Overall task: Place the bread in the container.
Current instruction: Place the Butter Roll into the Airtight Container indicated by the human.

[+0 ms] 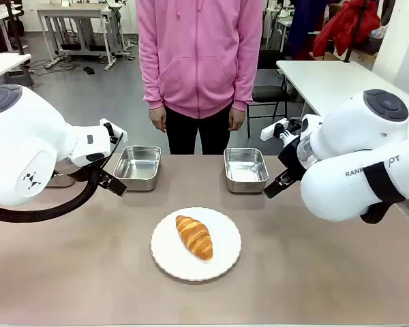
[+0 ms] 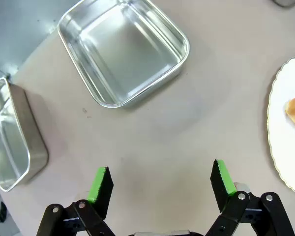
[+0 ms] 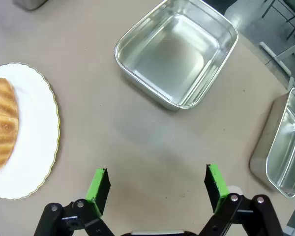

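bread: croissant (image 1: 194,236) sitting on a round white plate (image 1: 165,252), near the middle of the worktop (image 1: 88,272) on the robot's side. Nothing is touching it.
left fingers: left fingers (image 2: 99,184) spread wide with nothing between them, over bare worktop. The plate's rim and a bit of the croissant peek in at the edge of that wrist view.
right fingers: right fingers (image 3: 98,189) also wide apart and empty, over bare worktop on the other side of the plate.
pans: past the plate sit two shiny steel pans, left pan (image 1: 138,167) and right pan (image 1: 245,169). Both are empty and well apart from each other. Can't tell which one counts as the container.
extra pans: the left wrist view catches another pan (image 2: 10,137) at its edge, and the right wrist view has one too (image 3: 285,147).
person: person in a pink hoodie (image 1: 199,61) standing at the far edge, roughly between the two pans, arms hanging down.
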`<state>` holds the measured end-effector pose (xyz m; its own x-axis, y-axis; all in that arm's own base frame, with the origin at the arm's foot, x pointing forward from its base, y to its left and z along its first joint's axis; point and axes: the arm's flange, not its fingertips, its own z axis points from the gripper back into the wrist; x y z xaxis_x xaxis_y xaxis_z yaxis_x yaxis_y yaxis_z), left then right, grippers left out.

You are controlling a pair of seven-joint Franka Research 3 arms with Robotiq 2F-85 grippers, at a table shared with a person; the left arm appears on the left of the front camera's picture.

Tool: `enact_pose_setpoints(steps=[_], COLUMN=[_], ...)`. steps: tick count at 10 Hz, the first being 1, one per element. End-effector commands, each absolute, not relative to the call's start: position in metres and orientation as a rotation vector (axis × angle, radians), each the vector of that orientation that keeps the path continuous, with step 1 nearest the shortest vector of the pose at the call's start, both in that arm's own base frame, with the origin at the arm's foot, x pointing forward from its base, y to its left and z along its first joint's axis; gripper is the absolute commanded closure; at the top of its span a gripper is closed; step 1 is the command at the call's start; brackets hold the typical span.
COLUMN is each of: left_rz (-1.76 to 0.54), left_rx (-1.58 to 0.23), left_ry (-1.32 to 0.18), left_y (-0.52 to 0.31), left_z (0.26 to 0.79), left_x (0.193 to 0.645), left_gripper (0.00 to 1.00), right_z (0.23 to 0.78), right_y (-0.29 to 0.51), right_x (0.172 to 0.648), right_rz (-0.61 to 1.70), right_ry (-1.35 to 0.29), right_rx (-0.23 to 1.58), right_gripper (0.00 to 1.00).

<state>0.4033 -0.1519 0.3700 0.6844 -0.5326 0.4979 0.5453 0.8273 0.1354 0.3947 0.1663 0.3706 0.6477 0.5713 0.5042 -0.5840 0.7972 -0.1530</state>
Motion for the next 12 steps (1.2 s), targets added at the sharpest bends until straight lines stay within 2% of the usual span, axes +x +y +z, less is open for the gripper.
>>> enact_pose_setpoints(steps=[1, 9, 10, 11, 12], left_rz=[-0.604, -0.604, -0.604, -0.592, -0.641], left_rx=[-0.024, -0.024, -0.024, -0.050, -0.090], left_ry=[-0.550, -0.550, -0.550, -0.602, -0.591], left_y=[-0.152, -0.152, -0.152, -0.136, -0.113], left_z=[0.370, 0.370, 0.370, 0.398, 0.428], left_x=[0.403, 0.403, 0.403, 0.406, 0.411], left_gripper=[0.00, 0.00, 0.00, 0.00, 0.00], right_z=[0.371, 0.371, 0.395, 0.428, 0.465], right_y=[0.166, 0.166, 0.155, 0.136, 0.110], right_x=[0.395, 0.395, 0.403, 0.410, 0.416], right_rz=[0.657, 0.657, 0.656, 0.657, 0.664], right_ry=[-0.565, -0.565, -0.609, -0.644, -0.682], right_rx=[0.024, 0.024, 0.039, 0.089, 0.133], right_gripper=[0.00, 0.00, 0.00, 0.00, 0.00])
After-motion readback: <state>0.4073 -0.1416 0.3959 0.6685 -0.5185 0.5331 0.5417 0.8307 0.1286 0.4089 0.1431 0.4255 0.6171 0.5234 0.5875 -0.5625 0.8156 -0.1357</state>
